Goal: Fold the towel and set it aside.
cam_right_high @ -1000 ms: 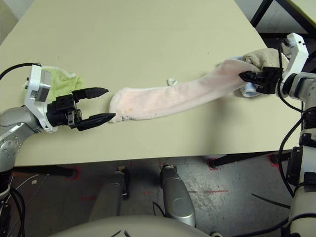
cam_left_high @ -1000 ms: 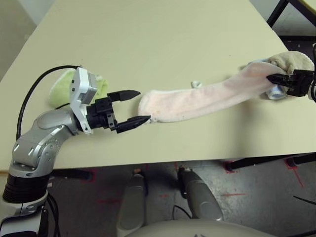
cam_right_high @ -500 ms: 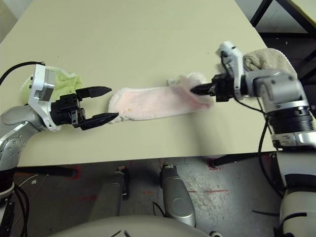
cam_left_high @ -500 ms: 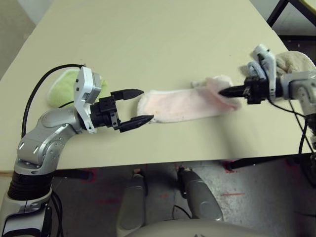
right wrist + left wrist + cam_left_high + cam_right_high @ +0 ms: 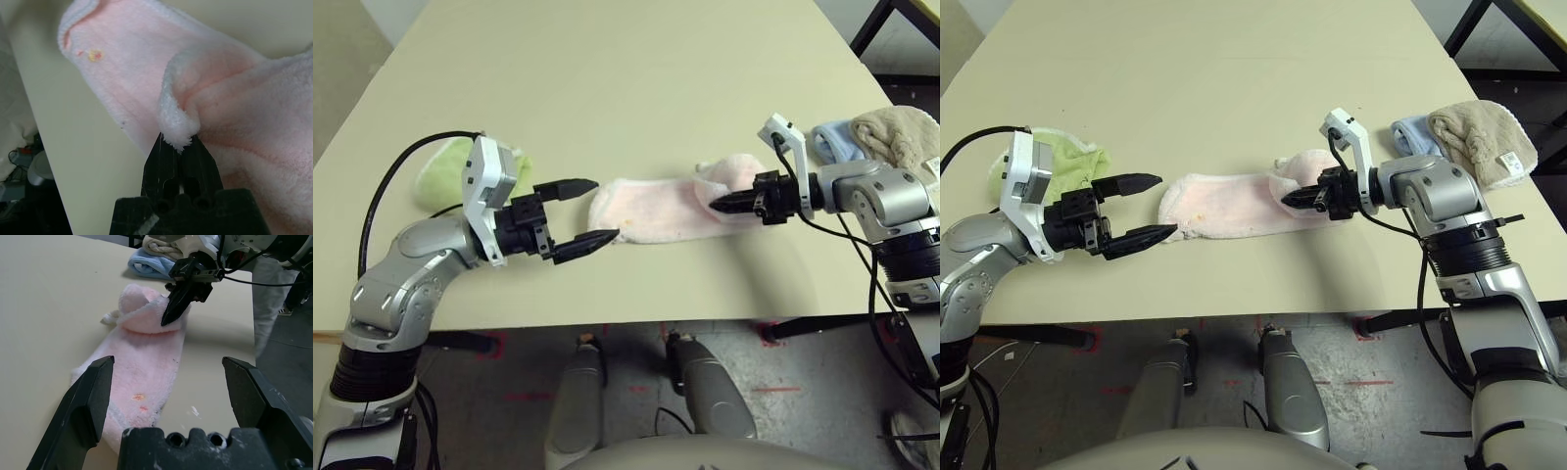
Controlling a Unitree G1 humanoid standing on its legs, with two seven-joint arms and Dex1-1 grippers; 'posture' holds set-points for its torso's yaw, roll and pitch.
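Two end effectors face each other along the pale pink terry towel, which lies as a long narrow band across the middle of the cream-coloured desk. At the towel's right end the cloth is doubled back over itself in a soft hump, and the right end effector has its two black fingers pressed together on the white-edged fold there, pinching the towel; the right wrist view shows a tuft of the edging caught between the fingertips. Small orange-yellow marks sit on the towel's flat part toward its left end.

The left end effector hangs just beside that left end, pointing roughly level, its black fingers spread wide with one above and one below the towel's tip as seen from the head; whether the lower fingertip touches the cloth cannot be told.

Behind the left wrist, a small lime-green cloth lies bunched near the desk's left edge. Toward the right edge, past the right forearm, a folded light blue cloth touches a crumpled beige terry cloth with a small white tag.
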